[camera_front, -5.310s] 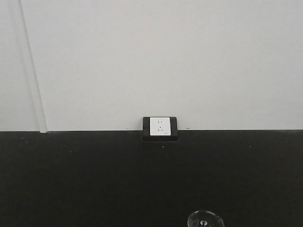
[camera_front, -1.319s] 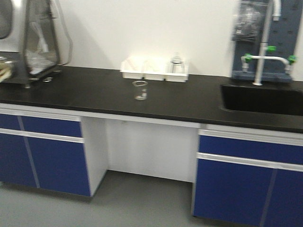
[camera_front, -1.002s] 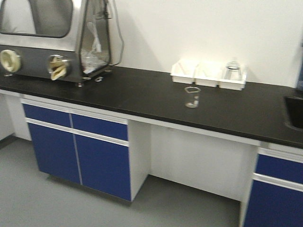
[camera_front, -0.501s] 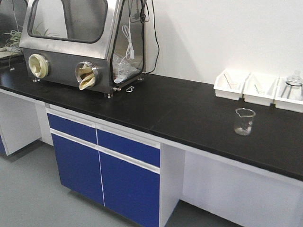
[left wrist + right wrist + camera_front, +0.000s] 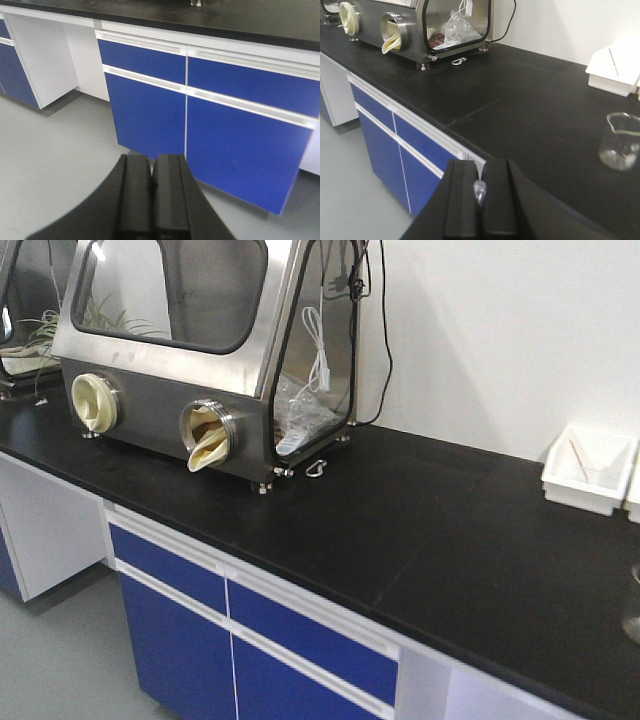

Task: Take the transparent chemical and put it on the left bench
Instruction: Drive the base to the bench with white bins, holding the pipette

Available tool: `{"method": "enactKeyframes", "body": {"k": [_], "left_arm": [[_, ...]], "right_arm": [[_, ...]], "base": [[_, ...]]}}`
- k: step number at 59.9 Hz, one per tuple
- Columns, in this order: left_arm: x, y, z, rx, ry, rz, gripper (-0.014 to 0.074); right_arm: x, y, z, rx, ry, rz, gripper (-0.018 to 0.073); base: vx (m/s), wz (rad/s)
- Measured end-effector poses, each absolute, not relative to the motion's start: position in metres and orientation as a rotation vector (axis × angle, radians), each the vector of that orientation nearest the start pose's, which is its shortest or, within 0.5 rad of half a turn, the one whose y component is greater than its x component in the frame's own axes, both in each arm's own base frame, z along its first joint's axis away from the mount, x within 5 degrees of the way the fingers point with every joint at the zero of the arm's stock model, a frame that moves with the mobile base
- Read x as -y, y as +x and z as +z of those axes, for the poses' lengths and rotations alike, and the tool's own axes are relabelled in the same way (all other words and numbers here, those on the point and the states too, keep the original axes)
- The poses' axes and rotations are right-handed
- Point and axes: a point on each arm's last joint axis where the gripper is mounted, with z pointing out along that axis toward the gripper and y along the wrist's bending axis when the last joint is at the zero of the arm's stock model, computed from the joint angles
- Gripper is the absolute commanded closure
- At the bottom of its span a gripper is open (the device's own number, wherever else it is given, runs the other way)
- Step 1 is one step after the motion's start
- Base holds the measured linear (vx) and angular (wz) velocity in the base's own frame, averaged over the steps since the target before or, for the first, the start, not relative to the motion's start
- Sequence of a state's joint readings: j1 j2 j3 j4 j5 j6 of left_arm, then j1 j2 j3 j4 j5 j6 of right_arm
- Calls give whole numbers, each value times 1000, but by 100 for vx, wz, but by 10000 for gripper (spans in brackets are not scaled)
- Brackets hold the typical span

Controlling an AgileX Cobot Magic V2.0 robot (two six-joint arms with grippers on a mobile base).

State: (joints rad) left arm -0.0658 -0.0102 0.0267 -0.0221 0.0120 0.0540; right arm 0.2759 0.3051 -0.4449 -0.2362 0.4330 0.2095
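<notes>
Clear glass beaker (image 5: 620,142) upright on the black bench (image 5: 520,100) near a white bin (image 5: 615,75), your right gripper (image 5: 479,167) pinching a small translucent pipette (image 5: 479,190), your left gripper (image 5: 151,162) pressed together, empty, above grey floor (image 5: 55,150).

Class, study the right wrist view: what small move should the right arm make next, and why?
Probably ease the right gripper forward over the black bench. Its jaws are shut on a thin clear item, seemingly the pipette, and it appears short of the bench's white front edge, while bare countertop lies open to the left of the glass beaker.
</notes>
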Motion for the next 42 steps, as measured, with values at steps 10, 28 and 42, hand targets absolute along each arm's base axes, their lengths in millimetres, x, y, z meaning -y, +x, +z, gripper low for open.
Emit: {"method": "enactKeyframes", "body": {"k": [10,28,42], "left_arm": [[4,57,204,-1510,74,-27,600],[4,57,204,-1510,74,-27,600],[4,57,204,-1510,74,-27,600]], "right_arm": [[-11,70,305,-1758,-177,109,561],[-11,70,305,-1758,-177,109,561],[-11,70,305,-1758,-177,109,561]], "base": [[51,-1],[43,-36],[32,-69]]}}
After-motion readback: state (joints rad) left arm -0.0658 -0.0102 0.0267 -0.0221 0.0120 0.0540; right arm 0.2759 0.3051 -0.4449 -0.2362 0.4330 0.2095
